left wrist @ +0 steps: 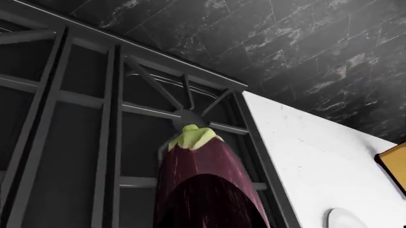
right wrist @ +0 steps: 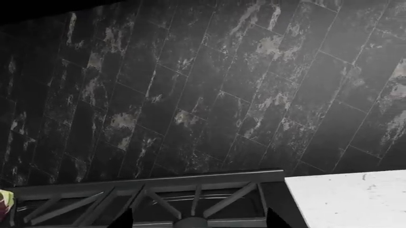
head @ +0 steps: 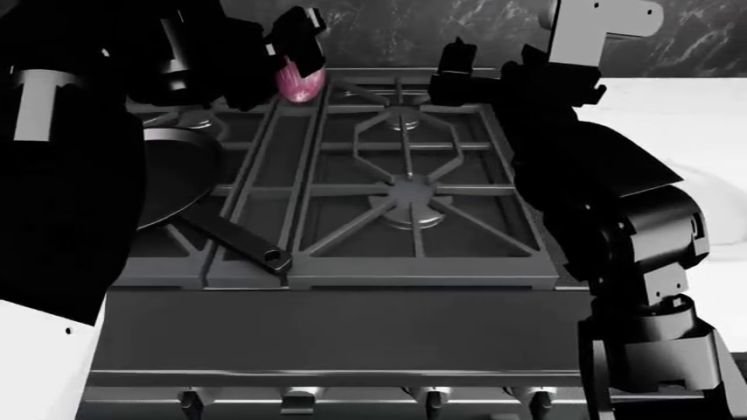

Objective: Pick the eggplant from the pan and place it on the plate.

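My left gripper [head: 296, 70] is shut on the pinkish-purple eggplant [head: 300, 86] and holds it in the air above the rear left of the stove. In the left wrist view the eggplant [left wrist: 206, 180], with its green cap pointing away, hides the jaws. The black pan [head: 175, 175] sits on the left burner, largely behind my left arm, with its long handle [head: 240, 241] pointing to the front. A white rounded edge on the counter looks like the plate [left wrist: 345, 219]. My right gripper [head: 457, 77] hangs open and empty over the rear right of the stove, its fingertips [right wrist: 123, 219] wide apart.
Dark grates [head: 397, 192] cover the stove top, with burners under them. White counter [head: 677, 114] lies to the right of the stove, and a yellow box corner [left wrist: 394, 166] stands on it. A black marble wall [right wrist: 222, 95] closes the back.
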